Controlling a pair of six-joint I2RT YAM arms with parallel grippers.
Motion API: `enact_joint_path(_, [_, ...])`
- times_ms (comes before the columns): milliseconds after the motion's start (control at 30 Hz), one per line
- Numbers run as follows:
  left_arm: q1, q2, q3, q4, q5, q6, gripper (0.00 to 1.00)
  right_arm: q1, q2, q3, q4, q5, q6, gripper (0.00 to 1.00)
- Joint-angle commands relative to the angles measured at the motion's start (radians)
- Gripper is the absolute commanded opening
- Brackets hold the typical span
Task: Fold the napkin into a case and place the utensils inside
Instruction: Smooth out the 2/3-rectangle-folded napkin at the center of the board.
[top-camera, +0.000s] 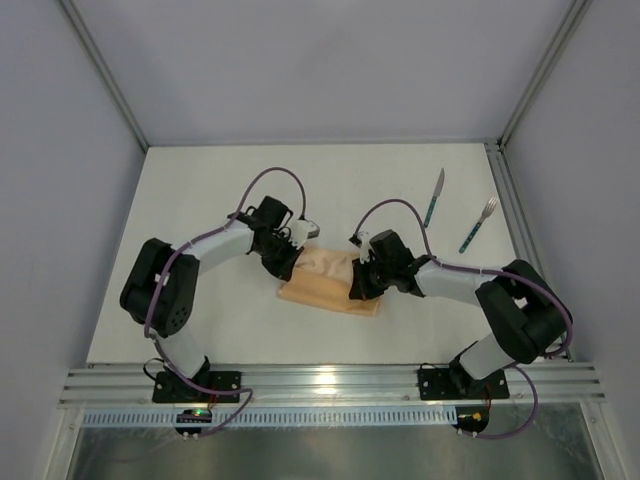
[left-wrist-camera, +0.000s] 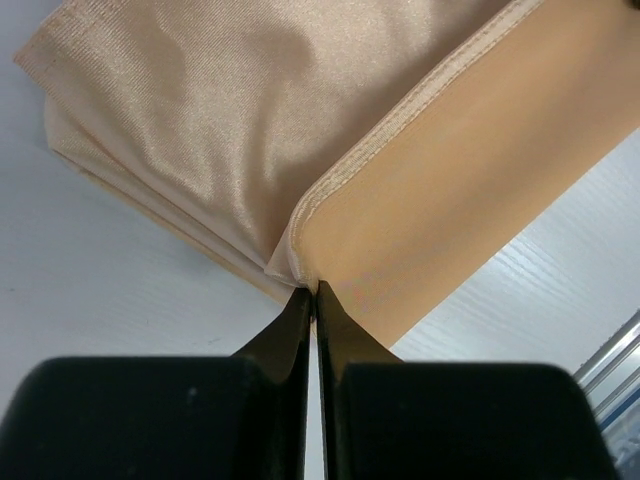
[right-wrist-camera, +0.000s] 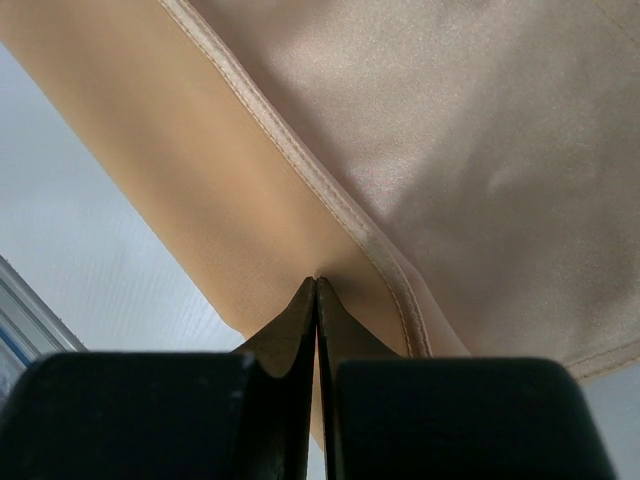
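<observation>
Top external view: the napkin (top-camera: 322, 275) is lying on the counter (top-camera: 200, 200) as a folded oblong. It is stretching between the two claws, its long axis running from one claw to the other.
Left claw (top-camera: 288, 264): its fingers are pressing together on a hemmed corner at its own end of the napkin. In the left wrist view the tips are meeting right at that corner, with the cloth spreading away ahead of them.
Right claw (top-camera: 358, 284): its fingers are likewise pressing together, resting on the flat of a lower cloth layer near the opposite end. A hem is running diagonally just beyond the tips.
Utensils: the knife (top-camera: 434, 197) and fork (top-camera: 479, 224) are lying beyond the right claw and off to its outer side, well apart from the napkin. Their teal handles are pointing back toward the arm bases.
Nearer arm: the right arm is sitting closer to both utensils, and the knife is lying nearer its claw than the fork.
Step, as I judge it: the folding is under way, and no finished pocket is showing yet.
Relation that matters: the claws are near opposite ends of the napkin, the left at the end of the hemmed edge and the right on the flat cloth beside the hem. Any coming fold is therefore likely to be turning across the short axis, with both claws travelling together to keep the cloth straight.
</observation>
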Motion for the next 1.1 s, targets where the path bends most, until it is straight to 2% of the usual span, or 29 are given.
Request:
enact_joint_path(0, [0.008, -0.072, -0.018, -0.05, -0.022, 0.031, 0.0, -0.002, 0.0, 0.017, -0.038, 0.045, 0.004, 0.04])
enact_joint_path(200, [0.008, -0.124, -0.024, -0.115, 0.013, 0.051, 0.0, 0.033, -0.053, 0.062, -0.09, 0.023, -0.002, 0.04])
enact_joint_path(567, [0.006, -0.101, -0.06, -0.173, 0.052, 0.123, 0.0, 0.066, -0.065, 0.094, -0.082, -0.003, 0.018, 0.04])
enact_joint_path(767, [0.006, -0.082, -0.076, -0.121, 0.029, 0.135, 0.0, 0.066, -0.037, 0.076, -0.053, 0.034, 0.038, 0.04])
enact_joint_path(900, [0.006, -0.051, -0.075, -0.107, 0.019, 0.142, 0.0, 0.05, -0.027, 0.047, -0.05, 0.114, 0.066, 0.04])
enact_joint_path(1067, [0.006, -0.069, -0.101, -0.098, 0.015, 0.149, 0.03, 0.047, -0.051, -0.045, -0.009, 0.161, 0.121, 0.04])
